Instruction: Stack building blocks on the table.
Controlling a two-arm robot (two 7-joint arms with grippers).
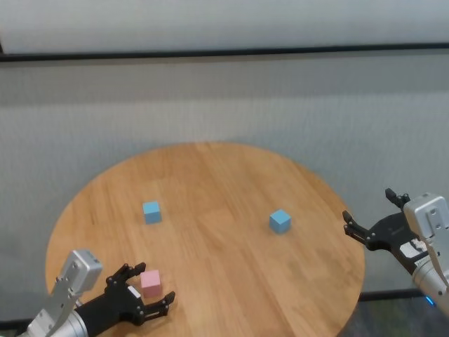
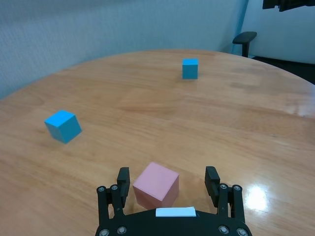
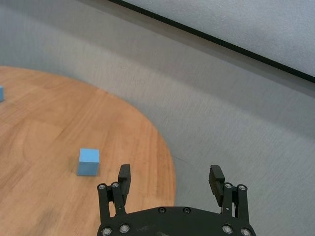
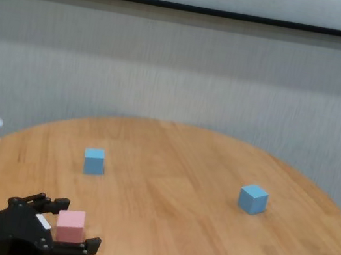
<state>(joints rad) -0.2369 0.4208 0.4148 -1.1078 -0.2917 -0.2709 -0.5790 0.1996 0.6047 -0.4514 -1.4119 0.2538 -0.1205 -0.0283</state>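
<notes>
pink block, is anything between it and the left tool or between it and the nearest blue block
Nothing visible. The pink block already sits between the open fingers of the left tool, not yet gripped. The bare table lies between it and the nearest blue block.

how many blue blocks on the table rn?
2. One light blue block sits toward the table's left, beyond the pink block; the other light blue block sits toward the right. None looks hidden.
</notes>
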